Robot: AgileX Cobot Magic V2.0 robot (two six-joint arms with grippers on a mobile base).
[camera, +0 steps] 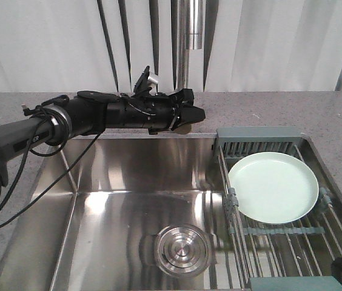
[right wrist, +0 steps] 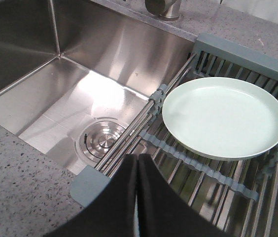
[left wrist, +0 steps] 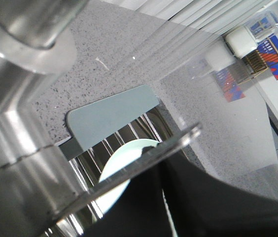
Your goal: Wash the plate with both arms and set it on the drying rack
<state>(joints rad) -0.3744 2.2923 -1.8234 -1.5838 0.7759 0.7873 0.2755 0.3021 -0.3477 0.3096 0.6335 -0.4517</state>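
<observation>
We see the plate (camera: 273, 187) lying flat on the rack (camera: 278, 242) w/ nothing in the sink (camera: 128, 182). R fingers (right wrist: 137, 170) together, just short of the plate; L fingers (camera: 183, 115) well apart from it, can't tell their state.

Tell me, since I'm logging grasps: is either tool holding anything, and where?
Nothing is held. The plate lies free on the drying rack; the right tool is shut, empty.
</observation>
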